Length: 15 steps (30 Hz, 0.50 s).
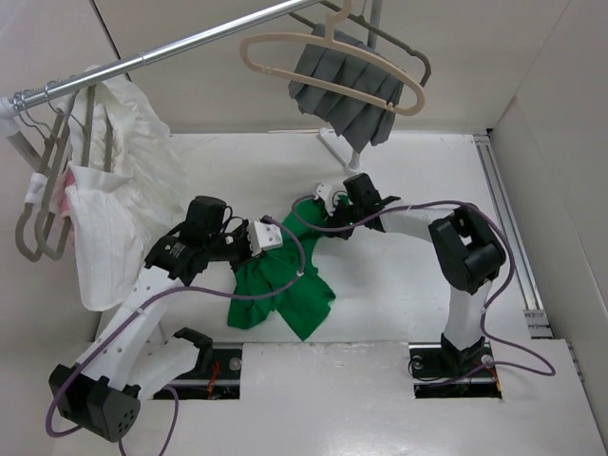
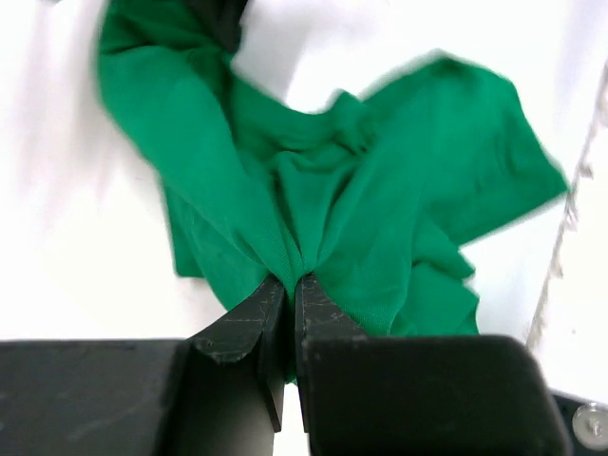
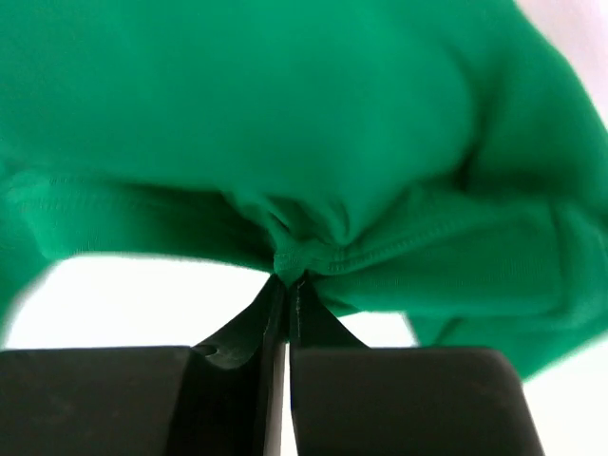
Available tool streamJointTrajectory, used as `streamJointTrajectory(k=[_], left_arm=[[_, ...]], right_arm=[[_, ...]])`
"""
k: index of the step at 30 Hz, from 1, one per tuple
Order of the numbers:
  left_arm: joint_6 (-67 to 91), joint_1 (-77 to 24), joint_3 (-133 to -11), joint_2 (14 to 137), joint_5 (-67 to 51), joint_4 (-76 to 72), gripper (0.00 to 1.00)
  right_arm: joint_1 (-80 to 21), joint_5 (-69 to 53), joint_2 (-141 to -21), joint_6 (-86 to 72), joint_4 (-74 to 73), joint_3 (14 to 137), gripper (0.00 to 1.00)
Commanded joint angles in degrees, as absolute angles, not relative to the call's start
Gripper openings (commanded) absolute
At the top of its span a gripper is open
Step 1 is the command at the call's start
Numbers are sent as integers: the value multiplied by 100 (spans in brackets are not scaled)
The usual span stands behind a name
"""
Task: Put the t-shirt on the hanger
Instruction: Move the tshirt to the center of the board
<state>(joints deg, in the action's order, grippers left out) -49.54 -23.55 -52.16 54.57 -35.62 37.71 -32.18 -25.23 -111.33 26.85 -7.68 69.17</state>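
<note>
The bright green t-shirt (image 1: pixel 282 285) lies bunched between my two arms, partly lifted off the white table. My left gripper (image 1: pixel 275 242) is shut on a fold of it; the left wrist view shows the cloth (image 2: pixel 332 209) pinched between the black fingertips (image 2: pixel 285 290). My right gripper (image 1: pixel 318 217) is shut on a hemmed edge of the shirt (image 3: pixel 313 142) at its far end, with the fingertips (image 3: pixel 285 285) closed on the seam. The cream hanger (image 1: pixel 328 66) hangs on the metal rail (image 1: pixel 171 49) at the top, above and behind both grippers.
A grey pleated cloth (image 1: pixel 347 90) on a grey hanger hangs just behind the cream hanger. White ribbed garments (image 1: pixel 119 190) and grey hangers (image 1: pixel 43 190) hang at the left of the rail. A white stand (image 1: pixel 337 152) rises behind the right gripper. White walls enclose the table.
</note>
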Motion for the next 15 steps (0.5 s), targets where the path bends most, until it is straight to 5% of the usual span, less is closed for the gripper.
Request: streamJointTrajectory(k=[1,10,13,15], left_arm=[[-4133,-2347,-5177,5037,-3455,3069,0],[-2234,-2129,-4939,5491,-1120,898,0],[-2285,-2074,-5009,6088,-591,284,22],[-2478,-2074,-5010,6266,-527,-77,57]], right_arm=[[-2805,-2637,-10515,2768,-615,6567,0],[-1828,-3050,-7350,2978,-1940,5747,0],[-2161,-3163,-6663,2980,-2399,5827,0],[-2215,-3296,-6513,2805,-2294,5714,0]])
